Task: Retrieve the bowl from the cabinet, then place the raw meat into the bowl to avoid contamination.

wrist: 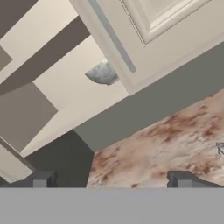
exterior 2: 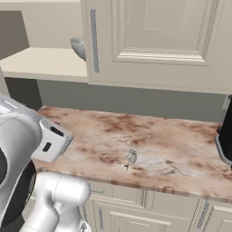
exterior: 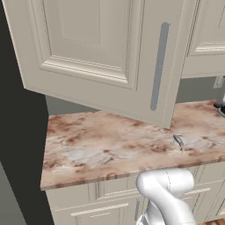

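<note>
Gaping wide and empty, jaws clear of the bowl (wrist: 103, 73) on the open cabinet (wrist: 65, 83) shelf.

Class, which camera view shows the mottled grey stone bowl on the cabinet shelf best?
The hand view: the round grey stone bowl shows widest, though tilted. The right base view shows a sliver behind the cream door. In the left base view, the open door blocks it.

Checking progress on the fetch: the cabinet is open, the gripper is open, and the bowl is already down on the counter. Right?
Not quite. The bowl sits on the shelf inside the cabinet, partly behind the door edge, as the right base view shows. The cabinet is open and the gripper is open, in front of the counter.
</note>
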